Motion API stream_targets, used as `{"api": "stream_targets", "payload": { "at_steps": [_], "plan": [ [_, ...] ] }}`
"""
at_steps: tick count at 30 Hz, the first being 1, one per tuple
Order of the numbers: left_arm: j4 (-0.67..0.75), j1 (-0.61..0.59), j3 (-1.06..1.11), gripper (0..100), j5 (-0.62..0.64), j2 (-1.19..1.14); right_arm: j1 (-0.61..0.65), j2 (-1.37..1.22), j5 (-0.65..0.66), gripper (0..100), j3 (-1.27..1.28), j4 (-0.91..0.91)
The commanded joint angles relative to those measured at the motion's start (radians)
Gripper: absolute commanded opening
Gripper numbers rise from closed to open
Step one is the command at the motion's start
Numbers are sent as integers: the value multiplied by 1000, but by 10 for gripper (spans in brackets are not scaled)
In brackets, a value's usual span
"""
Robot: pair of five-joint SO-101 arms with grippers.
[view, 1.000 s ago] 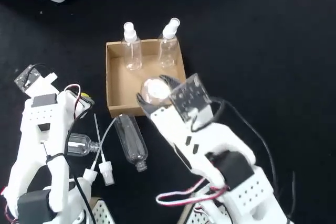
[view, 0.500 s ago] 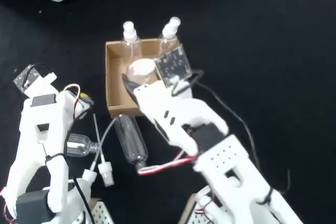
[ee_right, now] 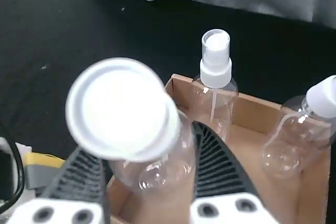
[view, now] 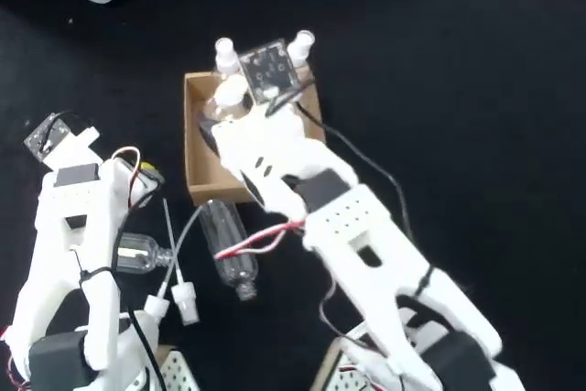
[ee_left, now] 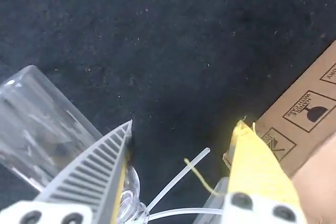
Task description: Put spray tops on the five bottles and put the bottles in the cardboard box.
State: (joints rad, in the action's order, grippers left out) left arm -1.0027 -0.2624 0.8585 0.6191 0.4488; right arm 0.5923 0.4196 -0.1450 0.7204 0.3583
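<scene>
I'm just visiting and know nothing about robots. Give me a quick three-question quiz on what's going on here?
1. True or false: the right end effector grips a capped bottle.
2. How many bottles stand free inside the cardboard box? A one, B two, C four.
3. Fill in: the lying bottle beside the box lacks a spray ____.
Key: 1 true; 2 B, the standing bottles; 3 top.

Three framed black handling symbols [ee_left: 310, 113] are printed on the outer wall of the cardboard box [ee_left: 294, 129], which lies at about 11 o'clock from the middle of the table [view: 476, 89]. One is possibly an umbrella. The small lettering [ee_left: 297, 99] beside it reads "HANDLE WITH CARE".
</scene>
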Motion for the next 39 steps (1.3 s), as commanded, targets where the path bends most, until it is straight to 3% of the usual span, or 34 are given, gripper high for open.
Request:
{"api": "stream_targets", "payload": {
  "at_steps": [1, 21, 39],
  "plan": [
    [2, -13, -10, 274, 2, 0, -26, -38, -61, 20, -101, -38],
    [3, -13, -10, 274, 0, 0, -29, -403, -55, 20, -308, -63],
    [3, -12, -10, 274, 0, -2, -35, -496, -54, 20, -309, -124]
  ]
}}
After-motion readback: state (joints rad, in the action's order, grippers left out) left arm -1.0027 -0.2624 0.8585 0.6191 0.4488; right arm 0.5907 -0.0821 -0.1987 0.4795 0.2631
